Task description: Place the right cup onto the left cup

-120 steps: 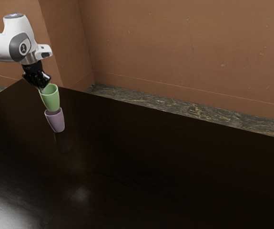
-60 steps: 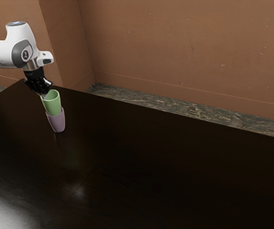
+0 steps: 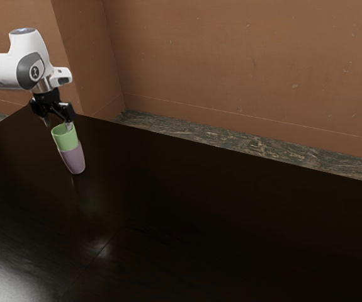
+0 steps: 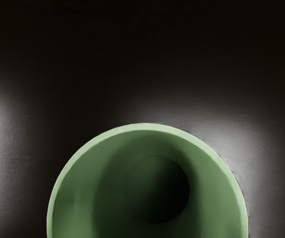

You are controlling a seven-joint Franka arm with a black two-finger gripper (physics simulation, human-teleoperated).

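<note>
Just above the green cup's rim, my gripper [image 3: 57, 124] stands open in the exterior view, its two fingertips spread apart at either side of the cup's mouth. The green cup [image 3: 67, 139] sits with its lower part inside the purple cup [image 3: 73, 161], which stands on the table. Both cups lean slightly toward the exterior view's left. Looking down from the hand, the wrist view has the open mouth and inside of the green cup [image 4: 83, 198]; the purple cup is hidden beneath it there.
The dark, glossy table [image 3: 199, 214] stretches out toward the exterior view's right. A brown wall [image 3: 243, 63] and a stone-patterned floor [image 3: 231, 143] lie beyond its far edge.
My gripper has opened and let go of the green cup. The green cup has come down into the purple one, and the stack now tilts a little toward the exterior view's left.
</note>
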